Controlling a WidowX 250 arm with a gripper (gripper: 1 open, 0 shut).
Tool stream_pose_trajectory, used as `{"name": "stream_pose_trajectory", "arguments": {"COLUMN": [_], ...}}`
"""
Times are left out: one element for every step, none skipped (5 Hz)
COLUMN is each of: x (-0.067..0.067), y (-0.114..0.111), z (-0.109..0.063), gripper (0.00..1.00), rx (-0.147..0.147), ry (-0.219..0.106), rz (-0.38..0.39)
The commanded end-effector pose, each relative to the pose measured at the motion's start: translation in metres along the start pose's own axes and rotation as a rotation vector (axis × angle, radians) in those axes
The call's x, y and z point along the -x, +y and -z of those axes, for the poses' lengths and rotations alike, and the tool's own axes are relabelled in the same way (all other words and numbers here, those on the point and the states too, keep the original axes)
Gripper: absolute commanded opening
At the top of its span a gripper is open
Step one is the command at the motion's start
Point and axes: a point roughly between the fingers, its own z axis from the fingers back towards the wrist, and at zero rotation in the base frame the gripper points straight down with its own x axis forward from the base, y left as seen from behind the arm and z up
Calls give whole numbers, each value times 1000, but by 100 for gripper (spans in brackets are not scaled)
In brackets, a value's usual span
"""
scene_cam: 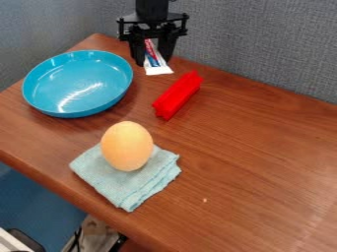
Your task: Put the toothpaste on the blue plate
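Pointing straight down, the hand [154, 47] grips the toothpaste [157, 58], apparently just clear of the bench [250, 148], right of the blue plate [77, 83].

1. The small flat white toothpaste tube [158, 57] with red and blue printing hangs upright at the back of the wooden table, its lower end above the surface.
2. The round, glossy bright-blue plate [79, 83] with a raised rim sits empty at the left, apart from the tube.

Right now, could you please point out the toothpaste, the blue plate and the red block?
toothpaste [158, 61]: camera view, lower tube body.
blue plate [39, 73]: camera view, left rim.
red block [176, 94]: camera view, top face.
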Motion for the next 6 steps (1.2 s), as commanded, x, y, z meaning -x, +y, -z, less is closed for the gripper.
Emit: {"name": "stream_pose_trajectory", "arguments": {"x": [-15,-21,-23,-27,-31,-34], "y": [7,15,18,22,29,32], "z": [-20,-21,-21,-20,-19,-19], "gripper": [0,0,0,0,0,0], "rx": [30,25,21,15,7,2], "ry": [-50,-49,-49,-48,-48,-46], "rz": [-27,-42,-49,-60,-76,-82]}}
